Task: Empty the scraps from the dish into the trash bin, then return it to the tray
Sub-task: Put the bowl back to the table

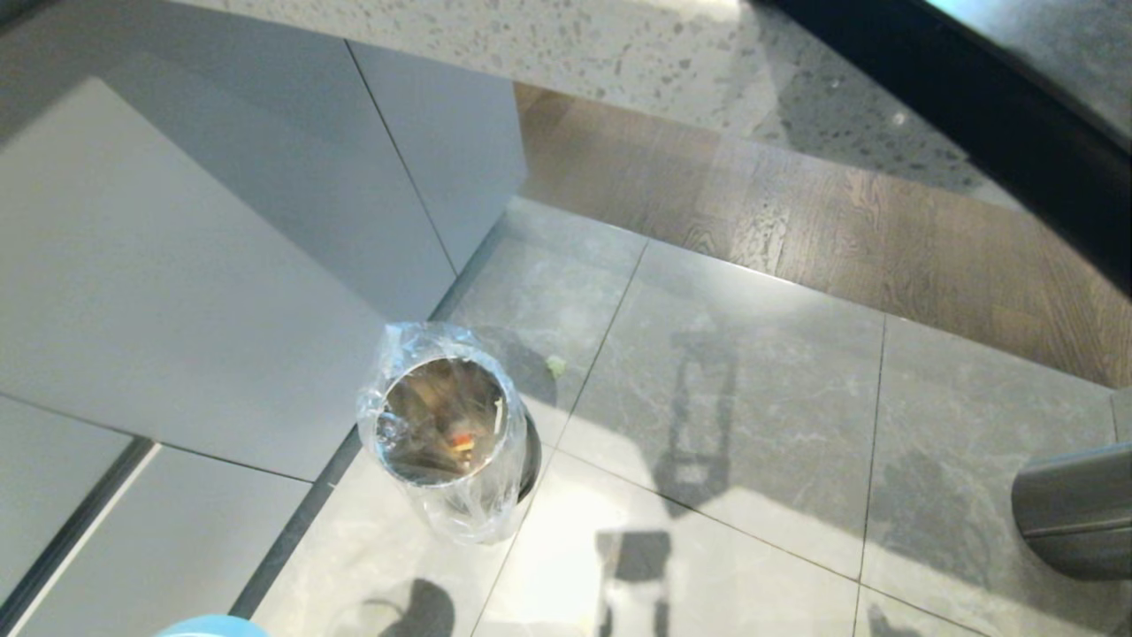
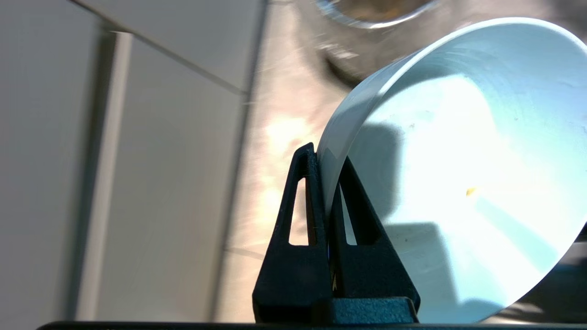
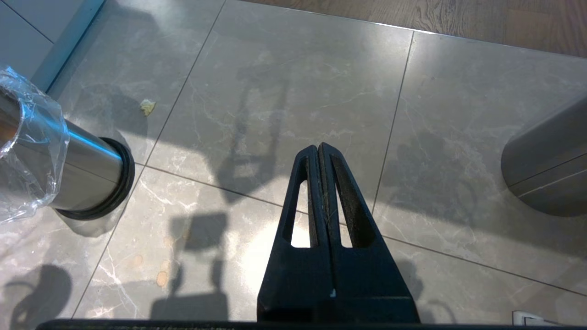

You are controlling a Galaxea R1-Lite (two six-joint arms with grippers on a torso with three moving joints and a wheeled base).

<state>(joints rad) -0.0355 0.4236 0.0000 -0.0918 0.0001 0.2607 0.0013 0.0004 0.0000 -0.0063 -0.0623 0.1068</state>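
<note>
From the head view, the trash bin point(image 1: 445, 425) stands at lower centre of the frame on the grey floor tiles, its clear liner bunched round the rim and some scraps point(image 1: 461, 440) lying inside; a stray scrap point(image 1: 555, 364) sits on the tile just beyond it, and a sliver of the dish point(image 1: 212, 626) pokes in at the bottom edge. In the left wrist view the left gripper point(image 2: 328, 183) has its jaws pinched tight on the dish's rim, the bowl tipped on edge at right and near enough empty, one fleck clinging. I'd say carry it level and unhurried to the tray, which shows nowhere here. The right wrist view shows the right gripper point(image 3: 321, 151) closed on nothing, over bare tiles.
</note>
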